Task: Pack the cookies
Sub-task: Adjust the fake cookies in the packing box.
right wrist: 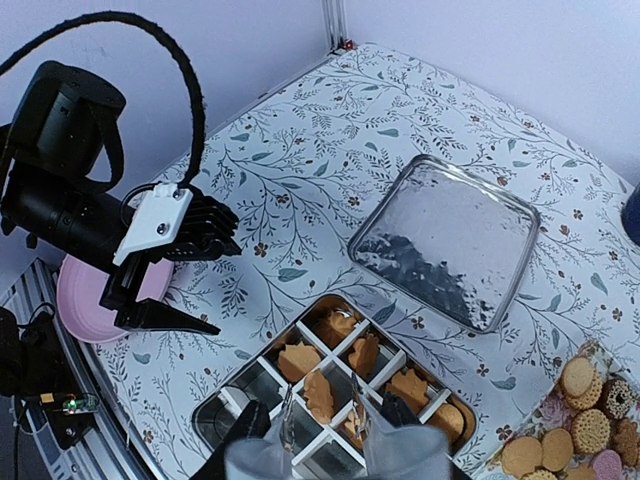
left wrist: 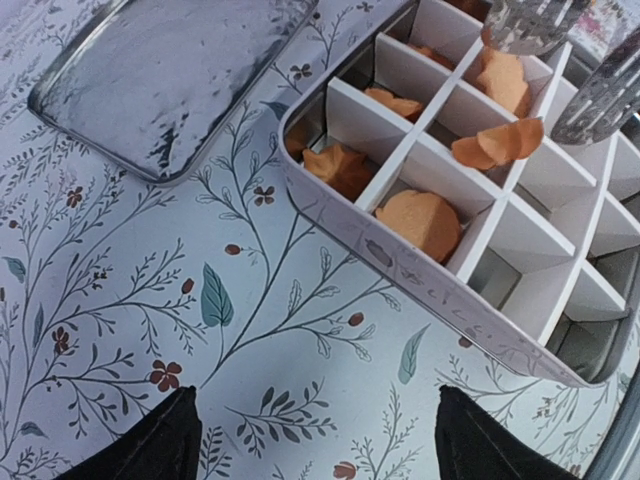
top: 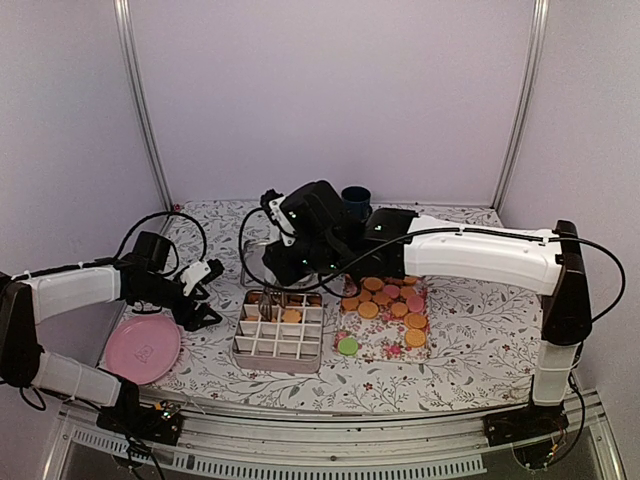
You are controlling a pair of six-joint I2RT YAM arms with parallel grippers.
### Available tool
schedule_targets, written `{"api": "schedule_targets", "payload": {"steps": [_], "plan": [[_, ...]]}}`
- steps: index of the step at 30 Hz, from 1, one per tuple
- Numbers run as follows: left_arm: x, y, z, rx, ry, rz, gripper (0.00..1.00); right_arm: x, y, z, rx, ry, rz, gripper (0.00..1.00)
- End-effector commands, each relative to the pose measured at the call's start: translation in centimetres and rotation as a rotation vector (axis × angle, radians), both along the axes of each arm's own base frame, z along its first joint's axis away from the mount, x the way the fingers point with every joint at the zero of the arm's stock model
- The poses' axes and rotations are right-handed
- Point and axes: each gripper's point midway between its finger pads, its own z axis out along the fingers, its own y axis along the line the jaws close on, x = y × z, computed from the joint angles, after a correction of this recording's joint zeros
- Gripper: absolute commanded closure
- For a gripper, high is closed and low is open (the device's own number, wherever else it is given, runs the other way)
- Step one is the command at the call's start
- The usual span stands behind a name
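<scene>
Metal tongs sit between right fingers point(right wrist: 288, 430), over tray point(right wrist: 255, 385).

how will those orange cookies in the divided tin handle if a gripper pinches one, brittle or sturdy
Probably brittle: several orange cookies in the divided tin show ragged, broken-looking edges. Likely light and stiff, being thin discs. Stood on edge, whole ones might roll.

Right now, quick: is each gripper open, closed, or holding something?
Left gripper: open, holding nothing.
Right gripper: partly open, holding metal tongs over the divided tray.
</scene>
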Motion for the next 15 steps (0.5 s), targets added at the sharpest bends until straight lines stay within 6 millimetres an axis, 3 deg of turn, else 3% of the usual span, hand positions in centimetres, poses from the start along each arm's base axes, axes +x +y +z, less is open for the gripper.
{"api": "schedule_targets", "payload": {"steps": [1, 8, 15], "plan": [[0.1, -0.3, 0.8, 0.001, -0.032, -0.021, 0.19, 0.6, -1.3, 4.2, 0.060, -0.068, -0.034, 0.63], [0.2, -0.3, 1.1, 0.005, -0.041, -0.020, 0.19, 0.0, 0.1, 3.7, 0.064, -0.063, 0.034, 0.64], [0.2, -0.5, 1.3, -0.002, -0.043, -0.029, 0.19, -0.4, 1.4, 1.5, 0.040, -0.037, 0.090, 0.65]]}}
